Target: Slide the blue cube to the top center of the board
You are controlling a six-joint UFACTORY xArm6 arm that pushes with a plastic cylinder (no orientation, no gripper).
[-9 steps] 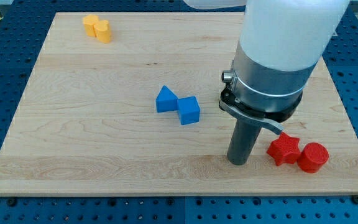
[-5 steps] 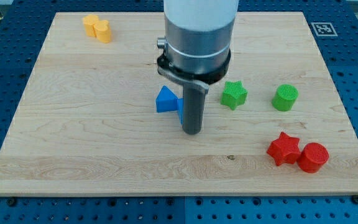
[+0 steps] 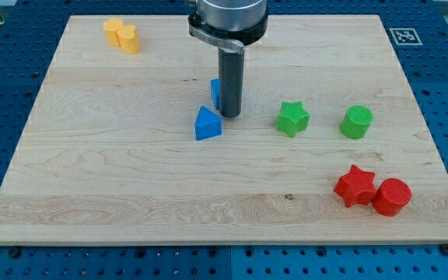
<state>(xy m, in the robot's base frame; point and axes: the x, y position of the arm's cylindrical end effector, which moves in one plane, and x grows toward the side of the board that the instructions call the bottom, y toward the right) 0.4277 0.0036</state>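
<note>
The blue cube [image 3: 216,92] sits a little above the board's middle, mostly hidden behind my rod; only its left side shows. My tip [image 3: 231,116] rests on the board right at the cube's lower right side, touching or nearly touching it. A blue triangular block [image 3: 208,124] lies just below and left of the cube, left of my tip, apart from the cube.
Two yellow blocks [image 3: 122,35] sit together at the top left. A green star [image 3: 292,118] and a green cylinder [image 3: 357,122] lie right of my tip. A red star [image 3: 355,185] and a red cylinder [image 3: 392,196] sit at the bottom right.
My tip has moved from the lower right to the cube and then up the view, pushing the blue cube up and away from the blue triangular block, which stayed nearly in place.
</note>
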